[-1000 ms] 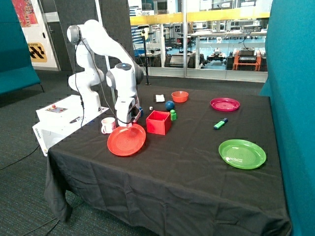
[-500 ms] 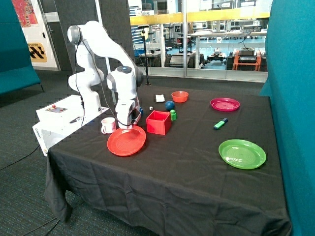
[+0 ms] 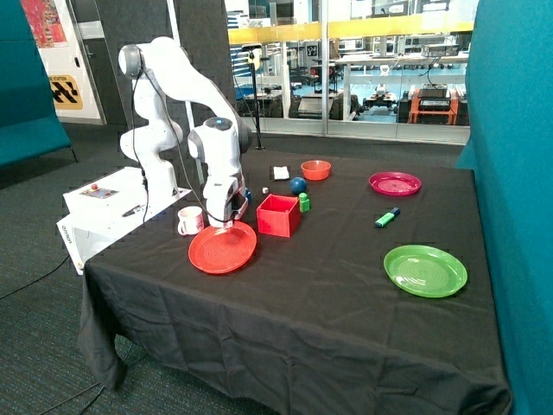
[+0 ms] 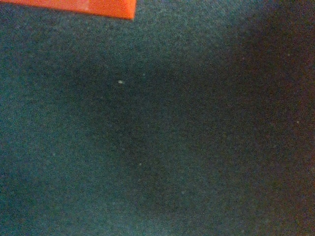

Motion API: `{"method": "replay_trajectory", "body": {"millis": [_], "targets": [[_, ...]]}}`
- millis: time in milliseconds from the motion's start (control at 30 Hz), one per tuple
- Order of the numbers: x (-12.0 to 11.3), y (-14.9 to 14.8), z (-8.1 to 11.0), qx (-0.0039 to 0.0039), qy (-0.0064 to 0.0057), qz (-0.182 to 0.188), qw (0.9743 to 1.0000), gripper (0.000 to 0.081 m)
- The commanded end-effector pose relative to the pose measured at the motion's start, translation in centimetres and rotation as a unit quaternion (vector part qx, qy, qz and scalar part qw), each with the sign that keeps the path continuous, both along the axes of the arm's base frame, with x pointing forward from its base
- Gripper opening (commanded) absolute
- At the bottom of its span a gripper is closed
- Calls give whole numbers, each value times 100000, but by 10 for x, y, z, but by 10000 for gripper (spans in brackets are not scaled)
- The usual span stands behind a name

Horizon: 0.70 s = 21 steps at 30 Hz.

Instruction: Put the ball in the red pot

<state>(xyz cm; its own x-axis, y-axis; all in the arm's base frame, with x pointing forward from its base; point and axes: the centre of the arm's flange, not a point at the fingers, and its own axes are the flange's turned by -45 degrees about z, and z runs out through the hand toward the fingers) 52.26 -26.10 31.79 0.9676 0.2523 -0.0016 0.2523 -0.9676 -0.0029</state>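
I am holding the gripper (image 3: 226, 216) low between mug (image 3: 189, 220) and pot (image 3: 278, 215), jaws unreadable; the ball (image 3: 298, 185), probably light, smooth, roll-prone, wants a centred grasp.

Mug (image 3: 189, 220), plates (image 3: 222, 247), orange bowl (image 3: 315, 169)

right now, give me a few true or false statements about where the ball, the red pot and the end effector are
1. The ball is inside the red pot. False: it sits on the tablecloth behind the pot, towards the orange bowl.
2. The end effector is low near the back edge of the red plate, between the mug and the pot. True.
3. The end effector holds the ball. False: the ball lies apart from it on the cloth.
4. A green block stands beside the red pot. True.
5. The green plate lies next to the mug. False: it lies across the table, far from the mug.
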Motion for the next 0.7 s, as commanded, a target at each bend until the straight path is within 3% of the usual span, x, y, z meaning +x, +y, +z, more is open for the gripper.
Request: {"method": "replay_trajectory", "body": {"millis": [0, 100, 400, 467, 667], "targets": [[-3, 2, -1, -121, -113, -139, 100000, 0], [-4, 2, -1, -120, -113, 53, 100000, 31], [-7, 1, -3, -122, -111, -1193, 99993, 233], [-7, 0, -3, -120, -113, 83, 100000, 276], [-8, -1, -3, -121, -112, -697, 99997, 370]]}}
